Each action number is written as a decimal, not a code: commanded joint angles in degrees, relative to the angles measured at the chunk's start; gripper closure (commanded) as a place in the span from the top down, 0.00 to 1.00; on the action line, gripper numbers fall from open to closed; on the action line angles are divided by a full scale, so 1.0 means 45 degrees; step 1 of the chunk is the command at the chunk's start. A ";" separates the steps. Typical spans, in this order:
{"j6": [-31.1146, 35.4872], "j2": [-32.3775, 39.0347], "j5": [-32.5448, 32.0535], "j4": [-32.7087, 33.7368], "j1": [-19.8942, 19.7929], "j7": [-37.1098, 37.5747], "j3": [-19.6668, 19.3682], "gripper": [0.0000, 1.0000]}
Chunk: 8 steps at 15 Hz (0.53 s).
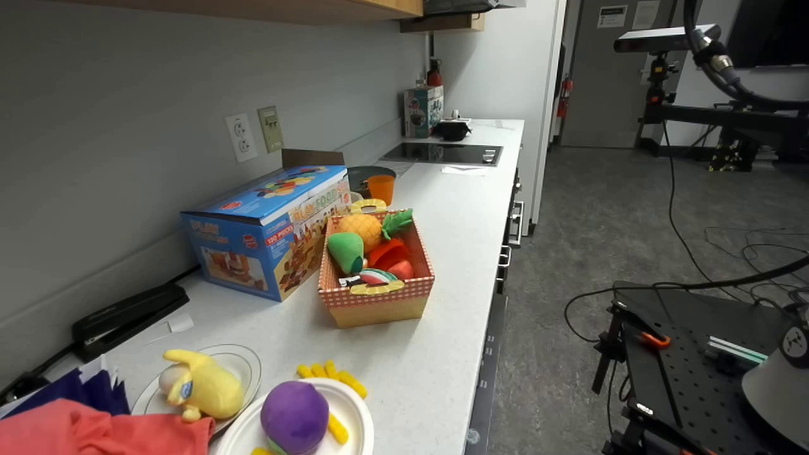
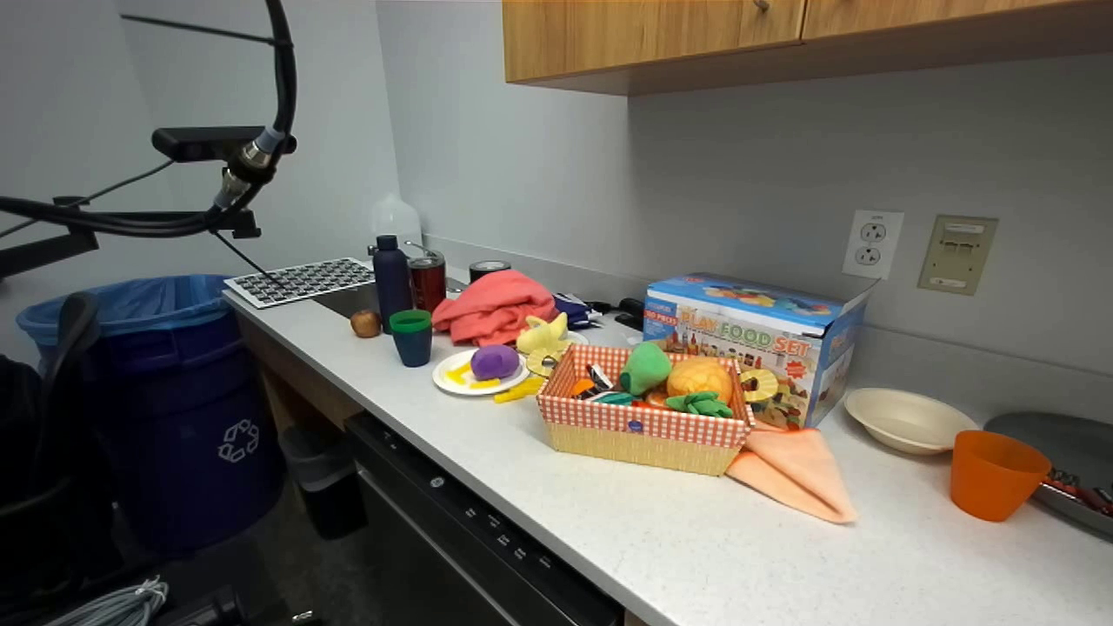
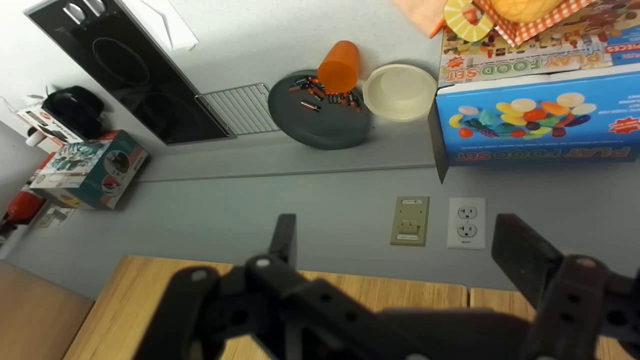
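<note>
Black, blurred fingers (image 3: 283,240) of the claw (image 3: 397,232) stand wide apart in the wrist view, with a beige wall plate (image 3: 410,221), a white outlet (image 3: 466,223) and grey wall (image 3: 345,215) seen in the gap. Its lower parts hide much of the wooden cupboard (image 3: 400,291). Both exterior views leave the claw out of frame, and which thing it is nearest to, I cannot tell. A white robot base (image 1: 780,385) is cut by the right edge of an exterior view.

The basket (image 2: 648,445) stands on the counter (image 2: 556,504) beside the blue box (image 2: 748,317); whether they touch is hidden. The wrist view's top edge crops it to a checked corner and a bit of toy pineapple (image 3: 525,7). Inside, the toy pineapple and a green toy (image 1: 346,251) cover what lies deeper; the red pieces (image 1: 387,254) overlap, and where 1 ends and the next begins is hard to make out. Part of a peach cloth (image 2: 796,469) disappears behind the basket in an exterior view.

The orange cup (image 3: 339,67) overlaps the dark plate (image 3: 325,130) in the wrist view and hides some of its batteries (image 3: 310,106). In an exterior view, a purple toy (image 1: 295,414) covers part of a white plate (image 1: 357,414), cut by the lower edge, and a pink cloth (image 1: 114,433) hides part of a clear plate (image 1: 248,366) bearing a yellow toy (image 1: 208,385).
</note>
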 commanded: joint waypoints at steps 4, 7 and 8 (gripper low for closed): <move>0.0168 0.0222 0.0029 0.0392 0.0029 -0.0012 -0.0144 1.00; -0.0023 0.0045 -0.0013 0.0153 0.0051 0.0000 -0.0101 1.00; -0.0023 0.0063 -0.0011 0.0193 0.0048 -0.0001 -0.0123 1.00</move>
